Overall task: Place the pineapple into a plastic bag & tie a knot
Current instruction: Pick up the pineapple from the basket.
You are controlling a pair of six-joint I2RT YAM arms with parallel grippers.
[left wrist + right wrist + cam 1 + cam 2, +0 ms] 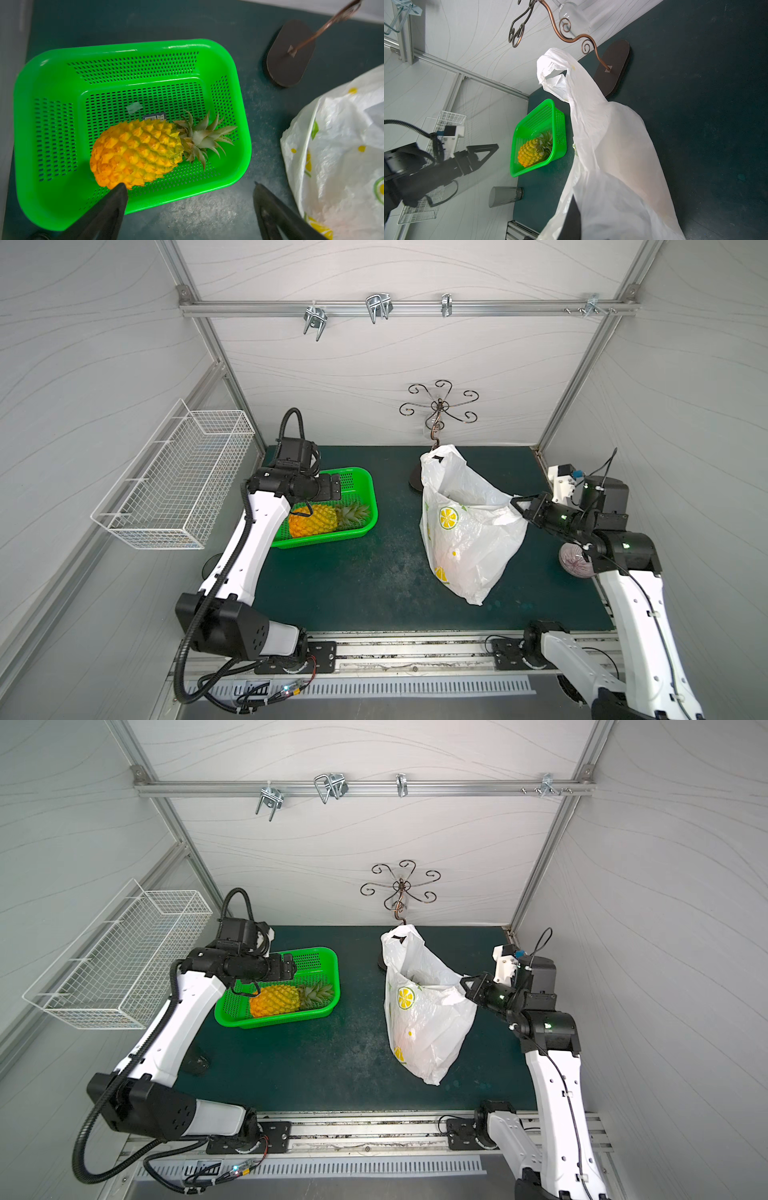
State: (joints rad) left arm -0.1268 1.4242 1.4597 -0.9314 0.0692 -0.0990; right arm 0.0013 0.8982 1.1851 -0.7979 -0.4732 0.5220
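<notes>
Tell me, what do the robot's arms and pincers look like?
Both the left arm and right arm have white shells between chunky black joints. A ribbed black hose loops along the left; a thin black cable runs down the right, whose wrist shows green lights. The left gripper and right gripper are black, with triangular fingers tapering to points.

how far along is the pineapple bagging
Done: the plastic bag has its mouth pulled open by the shut right gripper. In hand: the open left gripper hovers over the pineapple, which lies in the green basket, ungrasped. Left: grasp, bagging, tying.
</notes>
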